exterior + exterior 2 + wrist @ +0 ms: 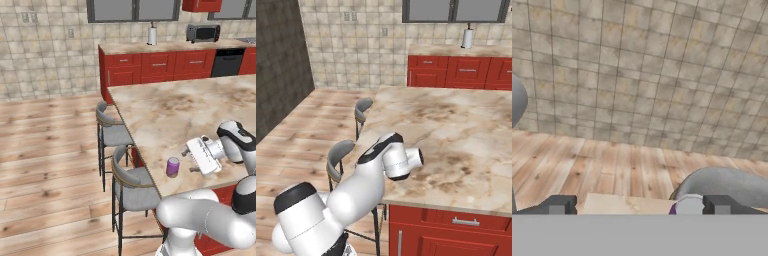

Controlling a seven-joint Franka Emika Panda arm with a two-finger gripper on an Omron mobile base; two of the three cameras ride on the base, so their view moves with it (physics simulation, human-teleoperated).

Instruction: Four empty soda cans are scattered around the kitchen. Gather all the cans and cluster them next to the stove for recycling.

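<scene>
One purple soda can with a silvery top stands upright near the island counter's front left edge. My gripper hovers low over the counter just right of it, pointing at it, jaws wide open and holding nothing. In the hand view the can's top peeks up between the fingertips, close to the right-hand one, while the gripper faces the tiled wall. My own arm covers the can and hand in the right base view. The stove is out of view.
Two grey stools stand along the island's left side, just beyond the can. Red cabinets line the back wall with a paper towel roll, a toaster oven and a black dishwasher. Wooden floor lies to the left.
</scene>
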